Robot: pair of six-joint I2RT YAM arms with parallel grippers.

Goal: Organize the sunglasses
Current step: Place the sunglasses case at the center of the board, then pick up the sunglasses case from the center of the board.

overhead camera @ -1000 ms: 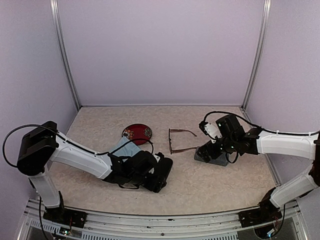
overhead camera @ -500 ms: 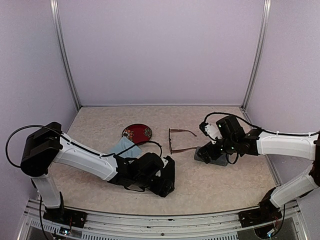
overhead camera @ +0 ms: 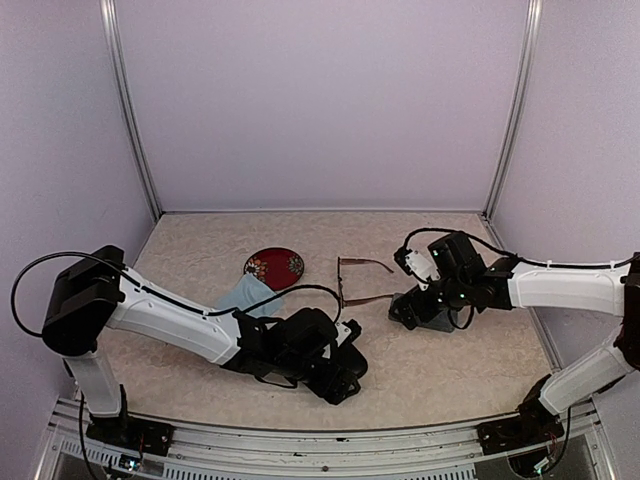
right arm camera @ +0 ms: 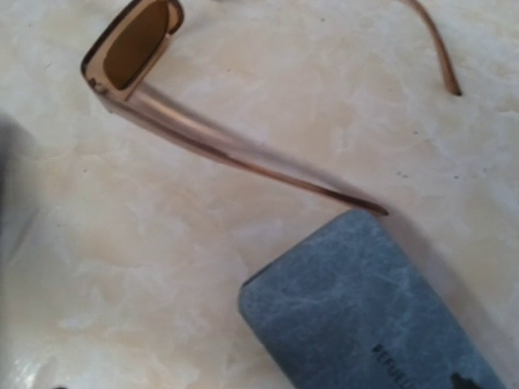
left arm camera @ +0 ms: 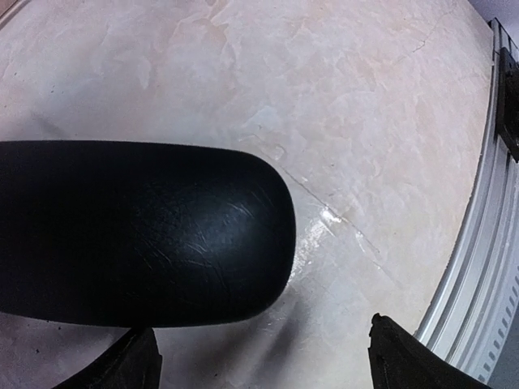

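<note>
Reddish-brown sunglasses (right arm camera: 138, 49) of translucent plastic, with boxy lenses and thin unfolded arms, lie flat mid-table on the mottled cream marble-look table (left arm camera: 340, 105). One arm tip is just beside the rounded corner of the oblong grey-blue case (right arm camera: 357, 308), which has a suede-like grain. The right gripper (overhead camera: 403, 309) hovers over that case, jaws spread wide, holding nothing. The left gripper (overhead camera: 343, 372) sits low near the front rail with fingers (left arm camera: 134, 365) spread, the smooth black case (left arm camera: 138, 235) showing a rounded, faintly scuffed end just ahead; behind its arm lie a soft light-blue cloth (overhead camera: 243, 296) and a round red patterned disc (overhead camera: 274, 266).
</note>
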